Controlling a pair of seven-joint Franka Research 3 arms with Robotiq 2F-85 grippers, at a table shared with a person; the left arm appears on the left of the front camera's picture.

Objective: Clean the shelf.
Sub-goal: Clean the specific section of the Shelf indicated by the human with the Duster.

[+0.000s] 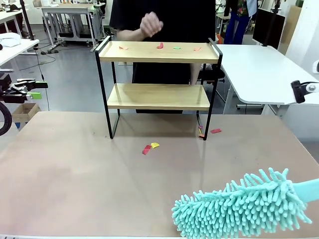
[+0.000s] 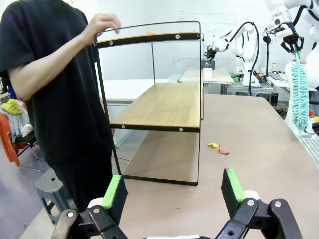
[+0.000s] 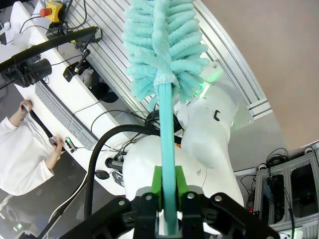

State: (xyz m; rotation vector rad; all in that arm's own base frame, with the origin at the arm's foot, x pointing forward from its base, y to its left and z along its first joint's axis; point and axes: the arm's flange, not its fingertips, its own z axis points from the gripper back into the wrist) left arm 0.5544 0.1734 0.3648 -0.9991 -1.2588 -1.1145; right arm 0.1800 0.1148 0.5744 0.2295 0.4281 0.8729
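**Item: shelf** [image 1: 157, 96]. Two-tier rack with two light wooden boards in a thin black metal frame with raised side rails. It stands on the table [image 1: 65, 174] at the middle of the far edge.
**Condition:** small coloured scraps [image 1: 160, 46] lie along the top board. The lower board looks bare. More scraps [image 1: 150, 147] lie on the table just in front of the rack, toward its right leg.
**Handling (judged):** rigid but probably light. The smooth boards should let scraps slide off easily, and a firm sideways push might shift or tip the frame. The best hold is a side rail or an upright, not a board edge.

**Item: duster** [image 1: 241, 206]. Soft teal chenille head on a stiff teal handle, hanging over the table's near right corner.

**Right gripper** [image 3: 168, 181]: clamped on the duster's handle, well below the head.
**Left gripper** [image 2: 173, 188]: jaws spread wide and holding nothing, facing the shelf's left end from beyond the table's left edge.

**Person's hand** [image 1: 151, 25]: raised above the top board's far edge. Contact with the rail cannot be told.
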